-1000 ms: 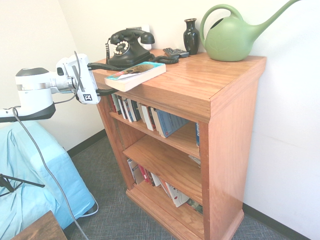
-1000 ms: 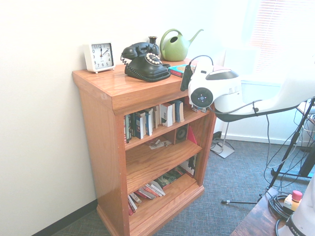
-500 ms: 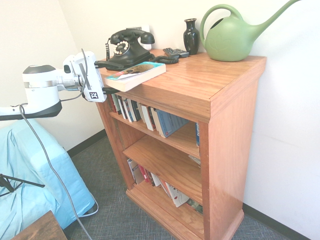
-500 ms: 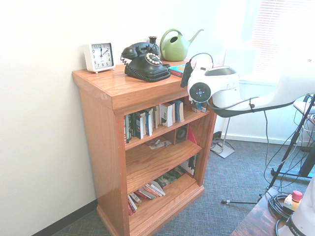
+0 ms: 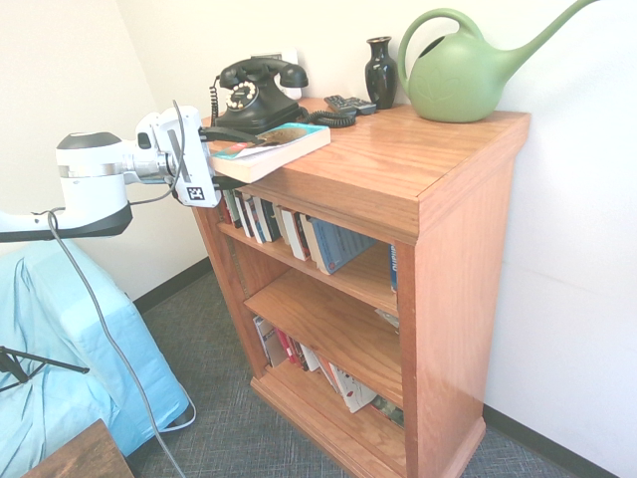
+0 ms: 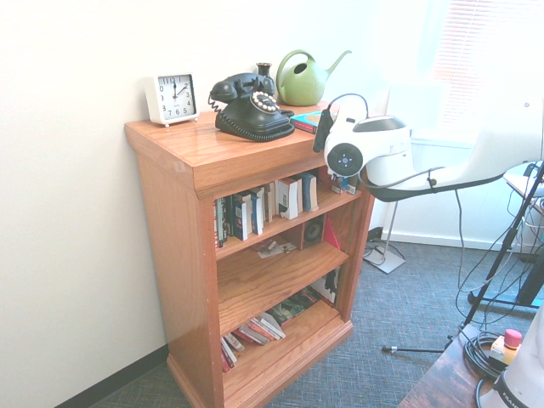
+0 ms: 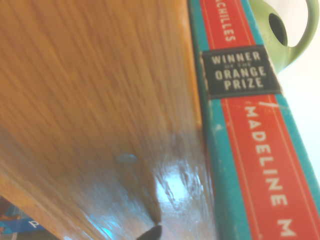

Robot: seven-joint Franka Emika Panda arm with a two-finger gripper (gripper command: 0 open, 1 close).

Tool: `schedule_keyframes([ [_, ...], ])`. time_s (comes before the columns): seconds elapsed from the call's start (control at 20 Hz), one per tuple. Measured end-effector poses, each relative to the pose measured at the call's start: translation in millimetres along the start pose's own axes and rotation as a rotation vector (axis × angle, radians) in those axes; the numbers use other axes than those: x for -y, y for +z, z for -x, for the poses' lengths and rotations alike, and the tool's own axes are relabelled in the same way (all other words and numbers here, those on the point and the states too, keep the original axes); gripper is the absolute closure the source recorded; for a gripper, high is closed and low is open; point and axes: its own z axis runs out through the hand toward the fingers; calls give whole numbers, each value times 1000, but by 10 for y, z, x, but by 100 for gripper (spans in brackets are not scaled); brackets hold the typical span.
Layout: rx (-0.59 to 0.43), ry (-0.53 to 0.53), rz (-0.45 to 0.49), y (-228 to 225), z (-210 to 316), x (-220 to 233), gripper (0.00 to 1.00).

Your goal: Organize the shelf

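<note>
First exterior view: the white arm's gripper (image 5: 231,159) points level at the corner of the reddish-brown wooden bookcase (image 5: 398,189), its two dark fingers spread apart, one above and one below the near end of a thick paperback book with a teal and red spine (image 5: 271,149) that lies flat on the overhanging top. Whether the fingers touch the book cannot be told. Just past the gripper, behind the book, sits a black rotary telephone (image 5: 255,92); farther along the top stand a small dark vase (image 5: 380,72) and a green plastic watering can (image 5: 466,70). Below the hand, rows of books (image 5: 289,227) fill the upper inner shelf. In the second exterior view a white square alarm clock (image 6: 172,98) stands at the far corner from the gripper.
</note>
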Motion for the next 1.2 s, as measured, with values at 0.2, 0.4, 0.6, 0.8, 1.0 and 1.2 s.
schedule_keyframes([
  [0.2, -3, 0, -6, -20, -7, 13, 100],
  [0.4, -7, 5, -6, -31, -37, 5, 100],
  [0.6, -3, 5, -4, -5, -29, 7, 100],
  [0.8, -2, 5, -3, 3, -26, 7, 100],
  [1.0, -1, 13, -3, 1, -29, -5, 100],
  [1.2, 4, 75, -25, -9, -64, -72, 100],
])
